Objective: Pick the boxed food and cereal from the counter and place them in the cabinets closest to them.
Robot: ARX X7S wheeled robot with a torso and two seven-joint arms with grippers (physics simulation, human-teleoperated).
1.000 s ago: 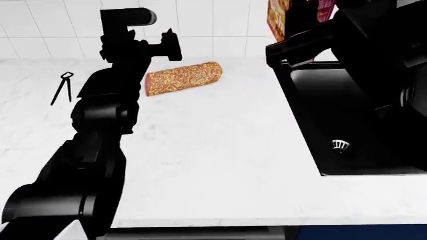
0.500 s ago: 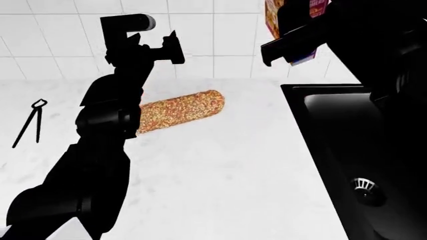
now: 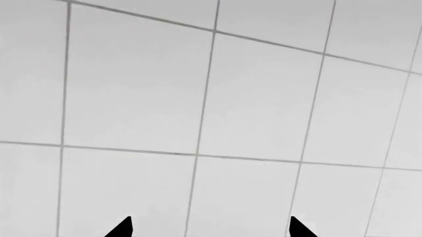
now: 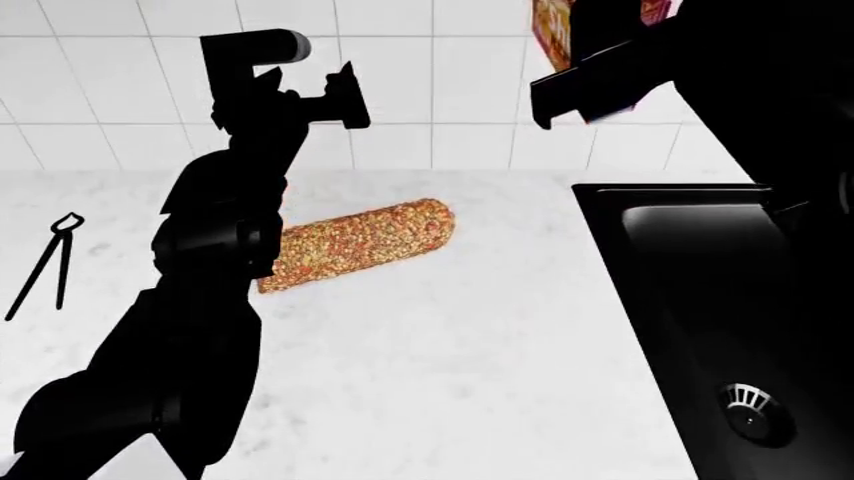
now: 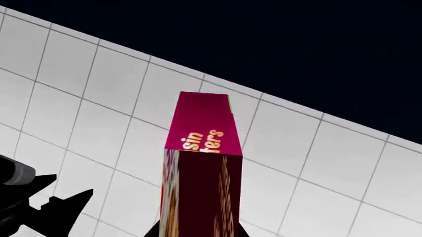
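— Above the sink's (image 4: pixel 667 290) back edge, what's the right gripper (image 5: pixel 201 229) doing?
— Clamped on the cereal (image 5: pixel 201 168), lifted clear of the counter (image 4: pixel 441 370) against the tiles.
— And the left gripper (image 3: pixel 209 228)?
— Fingers spread, empty, facing tiles. A seeded loaf (image 4: pixel 358 242) lies mid-counter; tongs (image 4: pixel 43 262) near the left edge.
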